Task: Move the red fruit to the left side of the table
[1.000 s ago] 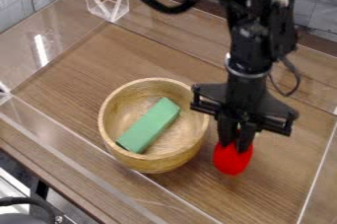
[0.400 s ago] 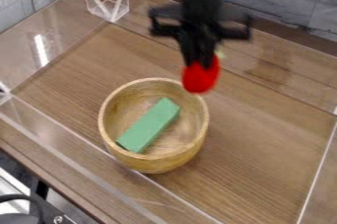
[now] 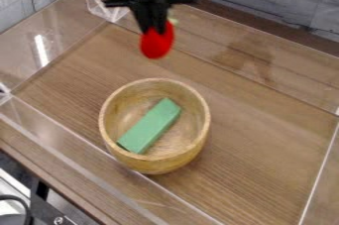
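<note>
The red fruit [image 3: 157, 40] hangs in the air above the far left part of the table [image 3: 265, 100], clear of the wood, pinched between the closed-in jaws of the gripper [image 3: 155, 31]. Only its red body shows below the fingertips; its top is hidden by the black fingers [image 3: 150, 13], and the picture is a little blurred there. The gripper points almost straight down, with a black crossbar above the fingers and the dark arm running out of the top edge of the view.

Nearer and straight in front of the fruit, well apart from it, one round light wooden bowl [image 3: 126, 98] stands on the tabletop. Inside it lies one green rectangular block [image 3: 149, 125], set diagonally with one end toward the near left wall of the bowl and the other toward the far right.

The tabletop is brown wood grain, with low clear walls [image 3: 40, 46] along its edges. At the far left corner, behind the gripper, a clear angled bracket [image 3: 103, 7] stands on the wall.

Counted: one red fruit, one bowl, one green block, one gripper. No brand, label or writing can be read on any of them.
</note>
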You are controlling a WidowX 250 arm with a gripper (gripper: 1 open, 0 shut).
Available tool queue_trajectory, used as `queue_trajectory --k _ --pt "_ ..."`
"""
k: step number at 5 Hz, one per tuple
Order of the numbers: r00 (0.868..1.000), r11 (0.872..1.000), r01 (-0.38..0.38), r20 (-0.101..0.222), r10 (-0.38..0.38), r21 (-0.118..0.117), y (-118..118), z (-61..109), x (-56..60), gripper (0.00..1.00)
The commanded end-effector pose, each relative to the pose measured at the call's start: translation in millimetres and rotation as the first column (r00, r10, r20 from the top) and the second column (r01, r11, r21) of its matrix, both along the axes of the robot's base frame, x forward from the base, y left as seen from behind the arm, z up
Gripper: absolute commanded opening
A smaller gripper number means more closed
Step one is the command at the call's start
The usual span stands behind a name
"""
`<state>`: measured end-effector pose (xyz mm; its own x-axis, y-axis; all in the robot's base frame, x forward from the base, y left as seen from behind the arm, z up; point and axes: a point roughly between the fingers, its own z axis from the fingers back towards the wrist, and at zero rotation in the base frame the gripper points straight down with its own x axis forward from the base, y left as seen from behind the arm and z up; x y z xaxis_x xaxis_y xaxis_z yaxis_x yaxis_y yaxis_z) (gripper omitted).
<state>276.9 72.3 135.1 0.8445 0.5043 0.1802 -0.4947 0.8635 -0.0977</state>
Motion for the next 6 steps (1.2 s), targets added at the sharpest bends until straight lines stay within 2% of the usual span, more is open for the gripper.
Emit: queue_trajectory --k 1,2,3,5,6 --pt "0.998 0.998 -0.045 0.056 0.042 0.04 36 5.4 15.0 0.0" --pt "0.996 0.995 -0.073 0.064 0.069 0.07 65 -9.9 21.3 0.0" --pt "0.995 0.992 -0.088 0.06 0.083 0.088 81 -27.9 25.7 0.0" --pt "0.993 0.989 -0.11 0.043 0.106 0.101 99 -48.1 34.4 0.0" --pt "0.992 0.987 -0.124 0.034 0.121 0.104 105 -53.6 37.5 1.0"
